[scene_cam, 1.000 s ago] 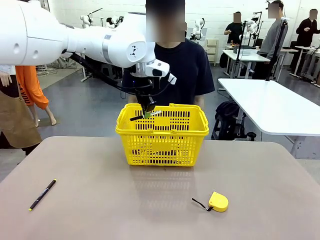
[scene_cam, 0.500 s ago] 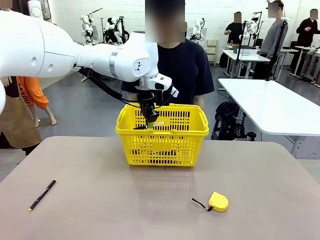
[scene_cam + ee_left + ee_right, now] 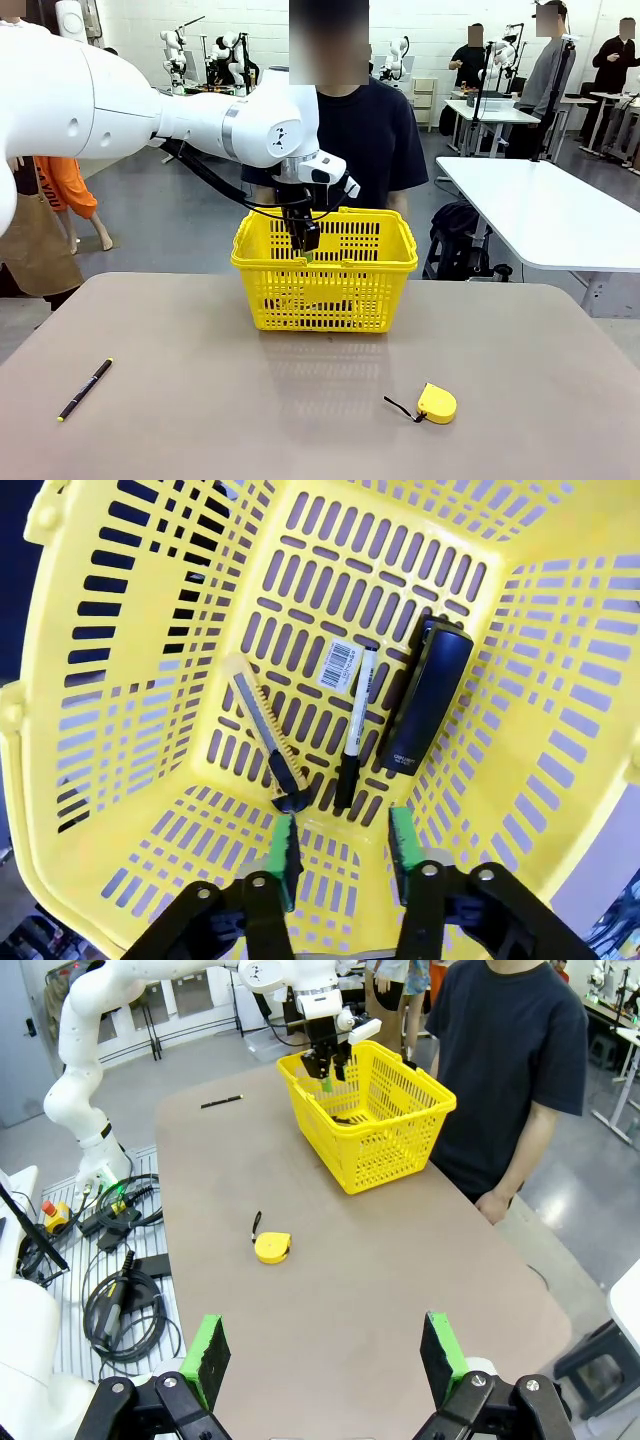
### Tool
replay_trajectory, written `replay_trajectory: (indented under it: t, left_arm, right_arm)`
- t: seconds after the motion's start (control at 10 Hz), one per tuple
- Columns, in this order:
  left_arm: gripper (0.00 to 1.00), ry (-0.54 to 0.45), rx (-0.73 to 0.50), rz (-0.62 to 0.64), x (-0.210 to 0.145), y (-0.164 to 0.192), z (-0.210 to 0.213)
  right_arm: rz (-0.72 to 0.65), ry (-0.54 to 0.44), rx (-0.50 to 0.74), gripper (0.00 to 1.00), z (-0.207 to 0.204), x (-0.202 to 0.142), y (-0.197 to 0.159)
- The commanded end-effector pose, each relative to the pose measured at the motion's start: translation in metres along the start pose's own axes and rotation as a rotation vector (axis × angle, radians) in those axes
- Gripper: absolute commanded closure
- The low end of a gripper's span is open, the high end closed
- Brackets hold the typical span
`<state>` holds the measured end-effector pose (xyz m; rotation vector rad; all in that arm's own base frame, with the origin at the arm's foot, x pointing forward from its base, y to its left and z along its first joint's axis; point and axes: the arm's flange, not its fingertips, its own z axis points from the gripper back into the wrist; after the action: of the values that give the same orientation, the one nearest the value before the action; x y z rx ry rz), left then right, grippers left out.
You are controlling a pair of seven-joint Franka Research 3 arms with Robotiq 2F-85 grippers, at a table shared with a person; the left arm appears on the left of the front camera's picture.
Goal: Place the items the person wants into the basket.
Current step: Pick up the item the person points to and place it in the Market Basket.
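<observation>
I'm seeing my left gripper (image 3: 342, 852) spreading empty above the basket (image 3: 120, 810), the marker (image 3: 353, 728) now lying inside, unlike a second ago.

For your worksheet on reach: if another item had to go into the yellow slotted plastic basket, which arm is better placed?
Left, probably: its pincer hangs empty over the yellow slotted plastic basket; the right pincer waits far back.
</observation>
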<state>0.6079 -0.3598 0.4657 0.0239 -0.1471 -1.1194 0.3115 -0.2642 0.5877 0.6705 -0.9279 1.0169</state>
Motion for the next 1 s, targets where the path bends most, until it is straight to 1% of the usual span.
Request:
replay_trajectory:
  t: [0.0, 0.5, 0.6, 0.7, 0.9]
  left_arm:
    - [0.0, -0.024, -0.012, -0.024, -0.006, 0.003, 0.003]
    - [0.0, -0.049, -0.019, -0.019, -0.01, 0.001, 0.014]
    - [0.0, -0.066, -0.01, -0.01, -0.014, -0.001, 0.027]
    - [0.0, -0.096, 0.0, 0.004, -0.022, -0.01, 0.047]
    - [0.0, -0.104, 0.04, -0.024, -0.059, -0.054, 0.111]
  right_arm:
    - [0.014, -0.018, 0.004, 0.0, 0.001, 0.0, -0.002]
    - [0.014, -0.018, 0.004, 0.0, 0.001, 0.0, -0.002]
    - [0.014, -0.018, 0.004, 0.0, 0.001, 0.0, -0.002]
    - [0.014, -0.018, 0.004, 0.0, 0.001, 0.0, -0.002]
    - [0.014, -0.018, 0.004, 0.0, 0.001, 0.0, -0.002]
